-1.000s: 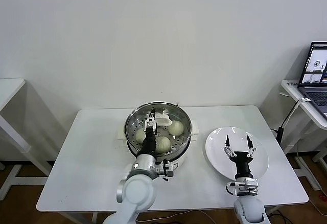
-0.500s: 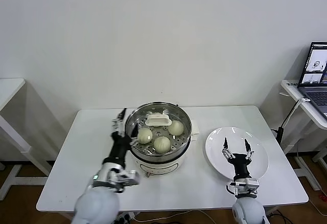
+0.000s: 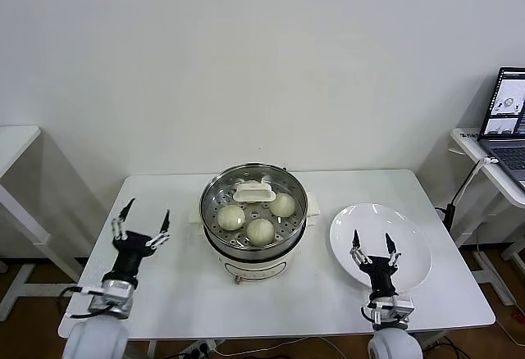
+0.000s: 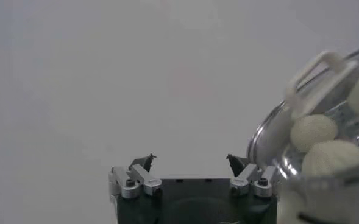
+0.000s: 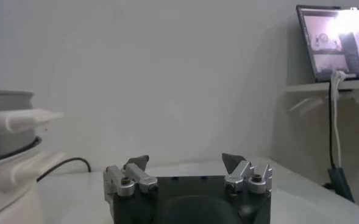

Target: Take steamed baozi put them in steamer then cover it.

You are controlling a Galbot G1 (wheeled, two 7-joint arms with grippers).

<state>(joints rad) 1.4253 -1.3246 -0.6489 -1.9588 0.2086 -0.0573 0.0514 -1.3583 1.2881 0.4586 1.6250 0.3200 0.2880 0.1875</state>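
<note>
Head high; wrists low — steamer (image 3: 253, 211) shared (partly).

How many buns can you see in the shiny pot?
3 buns, all inside the steamer under its cover: one left, one front, one right. The cover's handle may hide another.

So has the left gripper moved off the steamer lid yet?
Yes. The left gripper has pulled back toward the robot's left, now open over bare table, clear of the steamer.

Three baozi (image 3: 260, 230) in steamer (image 3: 253, 180) under cover (image 3: 254, 190), mid-table (image 3: 164, 277); plate (image 3: 414, 244) right.
</note>
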